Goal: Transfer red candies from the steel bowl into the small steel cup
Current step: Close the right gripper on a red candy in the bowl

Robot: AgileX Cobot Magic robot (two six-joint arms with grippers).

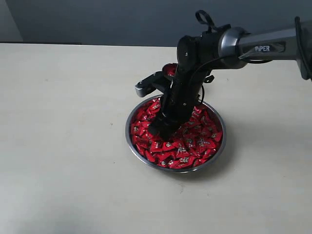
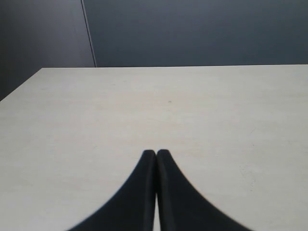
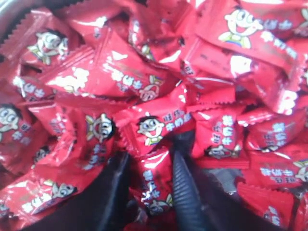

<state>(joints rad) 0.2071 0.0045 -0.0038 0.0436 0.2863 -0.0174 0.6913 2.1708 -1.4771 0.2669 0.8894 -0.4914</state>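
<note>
The steel bowl [image 1: 217, 150] sits mid-table, heaped with red candies [image 1: 190, 146]. My right gripper [image 1: 161, 129] reaches down into the heap on the bowl's left side. In the right wrist view its black fingers [image 3: 185, 192] are buried among the candies [image 3: 120, 77], and the gripper [image 3: 151, 159] is shut on one red candy [image 3: 153, 185] pressed between them. The small steel cup [image 1: 169, 69] stands just behind the bowl, mostly hidden by the arm, with red showing inside it. My left gripper [image 2: 156, 153] is shut and empty above bare table.
The pale table [image 1: 63, 122] spreads wide around the bowl on all sides. A dark grey wall [image 1: 97, 19] runs along the far edge. The right arm [image 1: 263, 46] comes in from the upper right, over the cup.
</note>
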